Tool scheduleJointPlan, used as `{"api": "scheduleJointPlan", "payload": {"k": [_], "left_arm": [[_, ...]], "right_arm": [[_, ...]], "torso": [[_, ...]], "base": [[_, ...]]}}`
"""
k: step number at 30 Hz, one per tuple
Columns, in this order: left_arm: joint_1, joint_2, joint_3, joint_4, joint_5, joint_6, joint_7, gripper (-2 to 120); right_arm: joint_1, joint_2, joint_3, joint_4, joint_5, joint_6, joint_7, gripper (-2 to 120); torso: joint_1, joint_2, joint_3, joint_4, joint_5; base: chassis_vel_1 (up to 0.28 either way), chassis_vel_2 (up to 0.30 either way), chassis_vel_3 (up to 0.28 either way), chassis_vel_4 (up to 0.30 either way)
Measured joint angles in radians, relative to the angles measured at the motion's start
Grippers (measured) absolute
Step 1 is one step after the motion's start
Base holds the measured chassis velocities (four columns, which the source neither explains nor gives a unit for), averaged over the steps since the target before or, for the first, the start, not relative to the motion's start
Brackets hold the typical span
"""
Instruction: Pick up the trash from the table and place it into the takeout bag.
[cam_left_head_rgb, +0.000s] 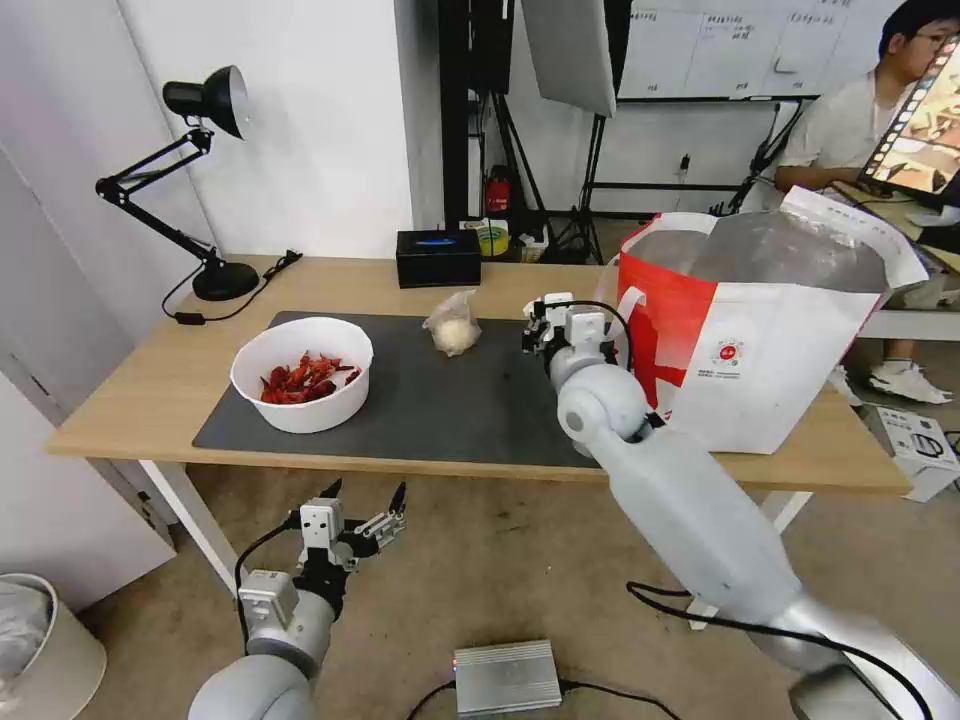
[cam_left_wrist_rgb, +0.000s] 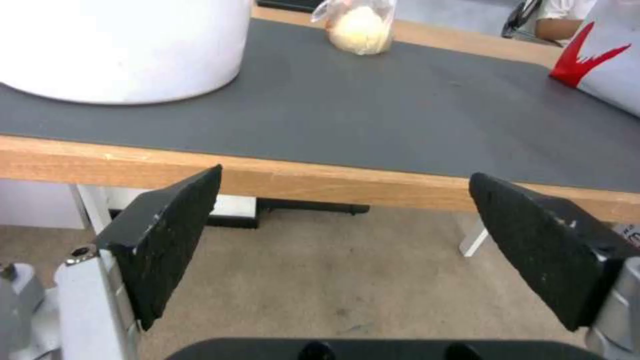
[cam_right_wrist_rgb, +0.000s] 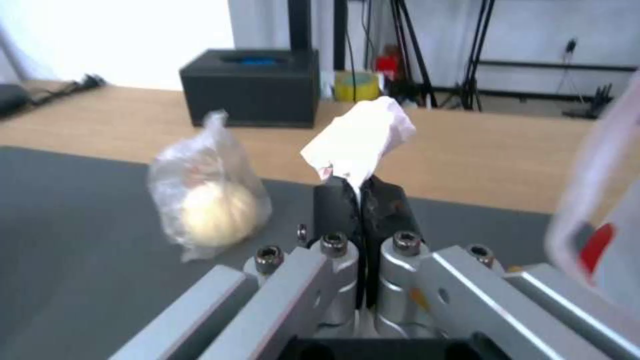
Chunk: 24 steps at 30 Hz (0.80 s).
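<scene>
Pinched shut, my right gripper (cam_right_wrist_rgb: 360, 192) clamps a crumpled white tissue (cam_right_wrist_rgb: 360, 137) between its black pads, the paper sticking up past the fingertips. Taking the dark grey mat (cam_left_head_rgb: 440, 400) as my landmark, this gripper (cam_left_head_rgb: 540, 325) hangs over the mat's right end, just beside the takeout bag (cam_left_head_rgb: 760, 340), which stands upright on the table (cam_left_head_rgb: 130, 380) at the mat's right edge with its foil-lined mouth open. A small clear bag with a whitish lump (cam_left_head_rgb: 453, 325) sits near the mat's far edge, about midway along it and to the left of my right gripper; from the wrist it lies close beside the tissue (cam_right_wrist_rgb: 210, 205). A white round bowl of red shells (cam_left_head_rgb: 302, 372) rests on the mat's left part. Beyond the mat's far edge stands a black rectangular box (cam_left_head_rgb: 438, 257), and off its far left corner a black desk lamp (cam_left_head_rgb: 205, 170). My left gripper (cam_left_head_rgb: 365, 505) hangs below the table's front edge, under the mat's left half, its jaws spread wide with nothing between the pads (cam_left_wrist_rgb: 170, 240).
</scene>
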Motion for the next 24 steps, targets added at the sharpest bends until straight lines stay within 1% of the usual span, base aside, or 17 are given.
{"api": "scheduleJointPlan", "payload": {"k": [3, 6, 9, 10, 13, 16, 17, 19, 20, 21, 23, 24], "left_arm": [[0.002, 0.000, -0.002, -0.004, 0.000, 0.000, 0.000, 100], [0.003, -0.001, -0.001, -0.004, 0.001, 0.000, -0.001, 100], [0.003, -0.003, 0.004, -0.005, 0.006, 0.000, -0.001, 100], [0.003, -0.003, 0.004, -0.005, 0.006, 0.000, -0.001, 100], [0.002, -0.005, 0.008, -0.008, 0.009, 0.001, -0.001, 100], [0.003, -0.005, 0.008, -0.010, 0.010, 0.001, -0.001, 100], [0.007, -0.008, 0.009, -0.014, 0.014, 0.001, -0.001, 100], [0.012, -0.012, 0.010, -0.019, 0.020, 0.001, -0.001, 100], [0.012, -0.012, 0.010, -0.019, 0.020, 0.001, -0.001, 100], [0.015, -0.015, 0.010, -0.022, 0.023, 0.002, -0.002, 100], [0.019, -0.024, 0.016, -0.026, 0.032, 0.002, -0.002, 100], [0.019, -0.024, 0.016, -0.026, 0.032, 0.002, -0.002, 100]], "right_arm": [[-0.050, -0.042, 0.032, 0.106, -0.005, -0.002, 0.000, 0], [-0.067, -0.058, 0.048, 0.142, -0.009, -0.001, 0.000, 0], [-0.101, -0.105, 0.091, 0.223, -0.016, 0.002, -0.003, 0], [-0.101, -0.105, 0.091, 0.223, -0.016, 0.002, -0.003, 0], [-0.126, -0.169, 0.148, 0.300, -0.016, 0.005, -0.017, 0], [-0.135, -0.188, 0.166, 0.320, -0.016, 0.006, -0.022, 0], [-0.164, -0.226, 0.206, 0.361, -0.020, 0.017, -0.034, 0], [-0.192, -0.254, 0.239, 0.387, -0.036, 0.040, -0.050, 0], [-0.192, -0.254, 0.239, 0.387, -0.036, 0.040, -0.050, 0], [-0.205, -0.266, 0.254, 0.395, -0.043, 0.059, -0.059, 0], [-0.224, -0.287, 0.286, 0.395, -0.066, 0.132, -0.089, 0], [-0.224, -0.287, 0.286, 0.395, -0.066, 0.132, -0.089, 0]], "torso": [[0.000, 0.000, 0.000, 0.0000, 0.0001], [0.000, 0.000, 0.000, -0.0001, 0.0001], [0.000, 0.000, 0.000, 0.0000, 0.0002], [0.000, 0.000, 0.000, 0.0000, 0.0002], [0.000, 0.000, 0.000, 0.0000, 0.0001], [0.000, 0.000, 0.000, 0.0000, 0.0000], [0.000, 0.000, 0.000, -0.0002, 0.0003], [0.000, 0.000, 0.000, -0.0002, 0.0001], [0.000, 0.000, 0.000, -0.0002, 0.0001], [0.000, 0.000, 0.000, -0.0002, 0.0001], [0.000, 0.000, 0.000, -0.0001, 0.0003], [0.000, 0.000, 0.000, -0.0001, 0.0003]], "base": [[0.000, 0.000, 0.000, 0.000], [0.000, 0.000, 0.000, 0.000], [0.000, 0.000, 0.000, 0.000], [0.000, 0.000, 0.000, 0.000], [0.000, 0.000, 0.000, 0.000], [0.000, 0.000, 0.000, 0.000], [0.000, 0.000, 0.000, 0.000], [0.000, 0.000, 0.000, 0.000], [0.000, 0.000, 0.000, 0.000], [0.000, 0.000, 0.000, 0.000], [0.000, 0.000, 0.000, 0.000], [0.000, 0.000, 0.000, 0.000]]}}
